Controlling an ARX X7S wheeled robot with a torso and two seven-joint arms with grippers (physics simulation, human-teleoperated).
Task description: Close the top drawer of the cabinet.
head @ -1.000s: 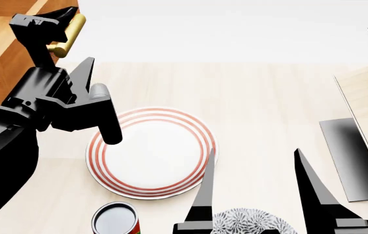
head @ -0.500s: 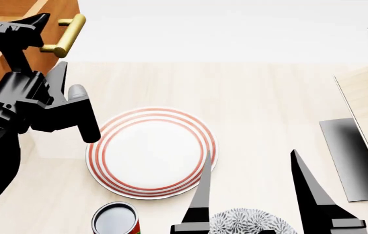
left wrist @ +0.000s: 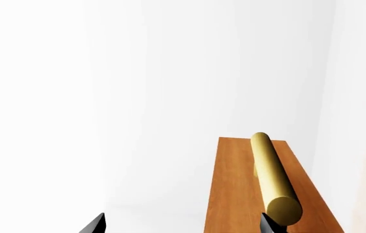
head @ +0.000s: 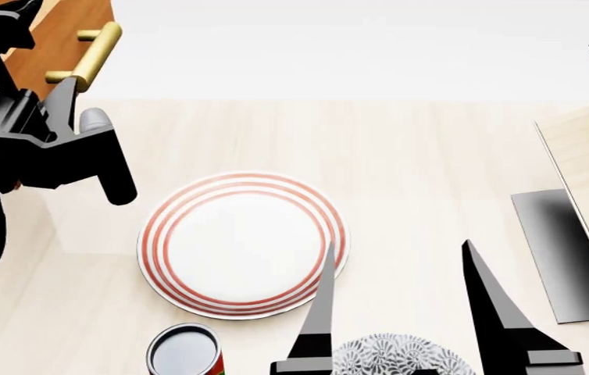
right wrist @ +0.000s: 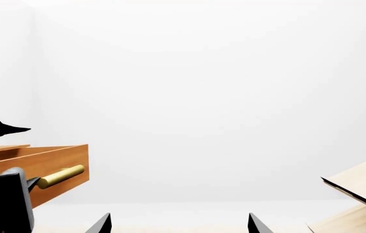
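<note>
1. The top drawer (head: 60,35) sits at the far left corner of the head view, its orange-brown front and brass handle (head: 86,55) facing out over the worktop (head: 430,156); the right wrist view shows it standing out from the cabinet (right wrist: 2,204), so it is judged not yet shut.
2. The left gripper (left wrist: 179,224) is raised level with the drawer front; its fingers are spread apart and hold nothing; the left wrist view shows one fingertip just beside the end of the handle, the other well clear of the wood.
3. The right gripper (head: 404,312) hovers near the striped plate (head: 242,244), fingers parted and empty, above a patterned bowl (head: 399,355); a can (head: 183,350) stands near the plate.
4. Risks, as judgement: a push that lands on the round handle instead of the flat front may slip off sideways; an off-centre push could skew the drawer and jam it; the left arm is raised well above the plate but could clip it if it dips in swinging.
</note>
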